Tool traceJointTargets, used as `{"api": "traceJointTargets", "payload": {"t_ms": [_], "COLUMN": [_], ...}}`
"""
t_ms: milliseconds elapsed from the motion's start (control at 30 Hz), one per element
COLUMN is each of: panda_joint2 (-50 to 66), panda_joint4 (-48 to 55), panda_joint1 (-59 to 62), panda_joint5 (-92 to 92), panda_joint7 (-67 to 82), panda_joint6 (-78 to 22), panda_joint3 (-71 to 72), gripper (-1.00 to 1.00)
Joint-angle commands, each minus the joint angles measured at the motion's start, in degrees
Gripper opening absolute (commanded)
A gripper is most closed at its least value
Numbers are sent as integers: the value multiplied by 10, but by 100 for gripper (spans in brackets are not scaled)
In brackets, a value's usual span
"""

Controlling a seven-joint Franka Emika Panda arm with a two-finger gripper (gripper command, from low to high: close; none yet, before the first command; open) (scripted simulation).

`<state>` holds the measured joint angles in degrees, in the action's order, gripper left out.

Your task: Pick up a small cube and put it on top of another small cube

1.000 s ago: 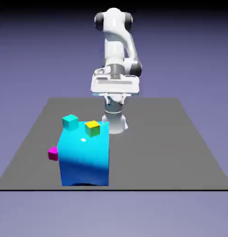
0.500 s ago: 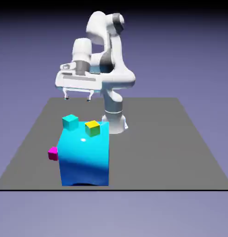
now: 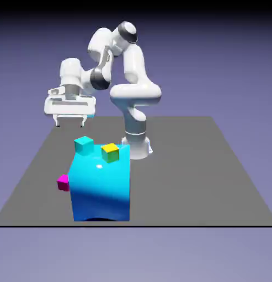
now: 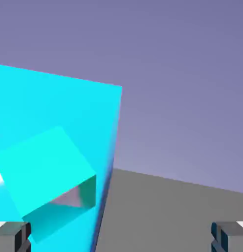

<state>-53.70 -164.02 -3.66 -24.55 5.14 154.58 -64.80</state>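
While the gripper (image 3: 70,121) hangs in the air with its fingers apart and nothing between them, the teal cube (image 3: 83,145) sits below it and slightly toward the exterior view's right, on the back corner of the big block (image 3: 100,187). The hand view confirms the open stance: one fingertip (image 4: 15,235) shows at each bottom corner, wide of the middle, and the view between them shows the big block and part of the teal cube on the left, grey table (image 4: 167,211) on the right. In that view the teal cube (image 4: 47,179) lies low and to the left, near the left fingertip rather than centred, so the hand is judged not yet lined up for a grasp.

A yellow cube (image 3: 110,152) rests on the same block top, farther from the gripper, toward the exterior view's right of the teal one and apart from it. A magenta cube (image 3: 63,182) stands on the table beside the block, well below the hand.

With the fingers spread and pointing down above the block's back edge, the pose suits a descent onto the teal cube as the likely pick, with the yellow cube a plausible base. Centring comes first; otherwise a finger may strike the cube's top.
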Motion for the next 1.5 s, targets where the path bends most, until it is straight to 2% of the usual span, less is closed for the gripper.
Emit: {"api": "traceJointTargets", "payload": {"t_ms": [0,1033,1100,1300,1333,1467], "panda_joint2": [-7,-216,-217,-271,-271,-244], "panda_joint4": [-1,-31,-31,1,1,-15], "panda_joint1": [-1,-31,-31,-154,-154,-92], "panda_joint5": [-8,-252,-254,-365,-365,-309], "panda_joint7": [15,488,492,443,443,468], "panda_joint6": [-6,-199,-201,-89,-89,-145], "panda_joint3": [-21,-664,-669,-785,-785,-727], "gripper": [0,0,0,0,-100,-100]}}
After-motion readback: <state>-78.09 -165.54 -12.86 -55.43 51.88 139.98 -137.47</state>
